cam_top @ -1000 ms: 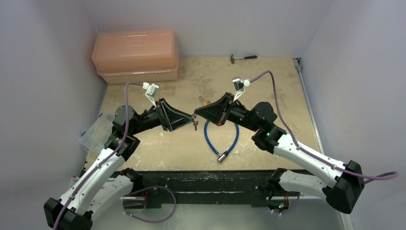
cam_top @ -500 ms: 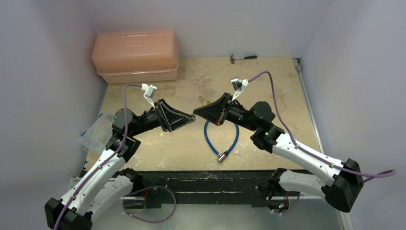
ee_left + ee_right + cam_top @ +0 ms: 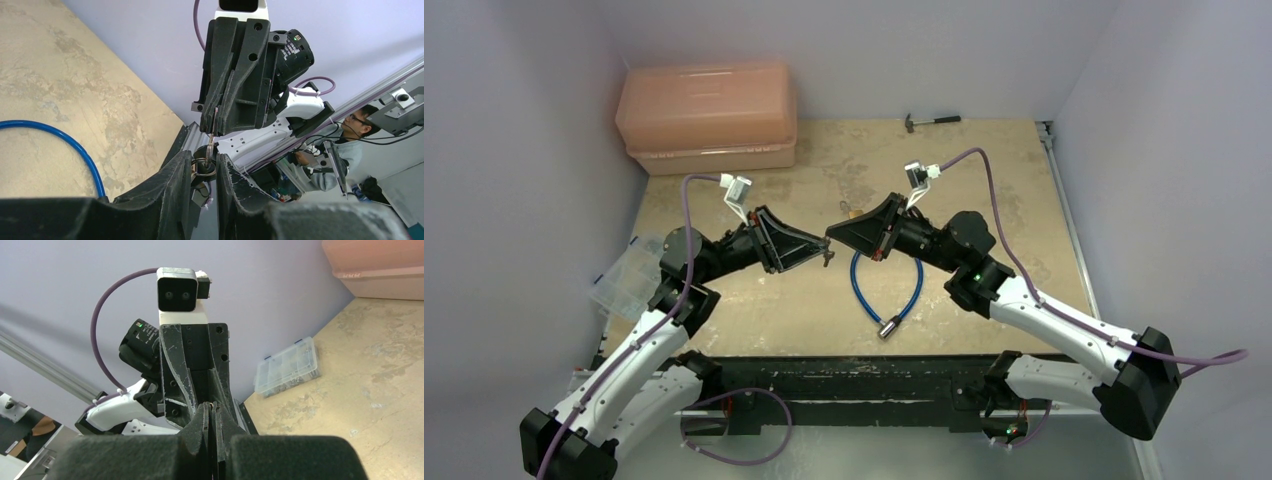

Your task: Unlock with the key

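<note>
My two grippers meet tip to tip above the middle of the table. My right gripper is shut on the key, a thin silvery blade hanging from its fingertips in the left wrist view. The key's ring sits between the fingers of my left gripper, which are still closing on it. In the right wrist view my right gripper has its fingers pressed together with a sliver of metal at the tip. The brass padlock lies on the table behind, on the blue cable.
The cable's silver end lies near the front edge. A pink plastic box stands at the back left, a small hammer at the back, and a clear organiser box at the left edge.
My right gripper is still at the left gripper's tip. The key bunch that hung below the left fingertips still hangs there.
</note>
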You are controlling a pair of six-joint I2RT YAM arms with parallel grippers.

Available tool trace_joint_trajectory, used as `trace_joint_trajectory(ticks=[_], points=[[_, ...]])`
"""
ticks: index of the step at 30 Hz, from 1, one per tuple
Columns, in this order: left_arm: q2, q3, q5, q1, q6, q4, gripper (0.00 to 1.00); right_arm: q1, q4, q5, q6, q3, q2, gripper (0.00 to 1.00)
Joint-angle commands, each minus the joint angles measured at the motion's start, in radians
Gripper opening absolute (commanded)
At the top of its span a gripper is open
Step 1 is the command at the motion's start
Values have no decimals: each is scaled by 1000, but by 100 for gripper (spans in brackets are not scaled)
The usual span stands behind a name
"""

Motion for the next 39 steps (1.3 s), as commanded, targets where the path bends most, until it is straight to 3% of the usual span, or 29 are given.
trace_joint_trajectory(ticks=[1, 10, 11, 16, 23, 30, 39], points=[[-1, -9, 1, -3, -4, 62, 22, -4, 62, 0, 12, 4, 2, 0], [-9, -3, -5, -4, 14, 33, 7, -4, 62, -20, 16, -4, -4, 0], [-11, 3, -6, -3, 24, 19, 8, -4, 56, -20, 19, -4, -9, 0], [-14, 12, -7, -3, 49, -7, 30, -4, 47, -20, 17, 1, -12, 0], [13, -14, 12, -3, -9, 120, 44, -4, 63, -17, 27, 6, 6, 0], [24, -45, 35, -4, -67, 226, 46, -4, 74, -32, 32, 21, 30, 0], [33, -47, 41, -3, -72, 226, 33, -4, 86, -52, 40, 10, 33, 0]])
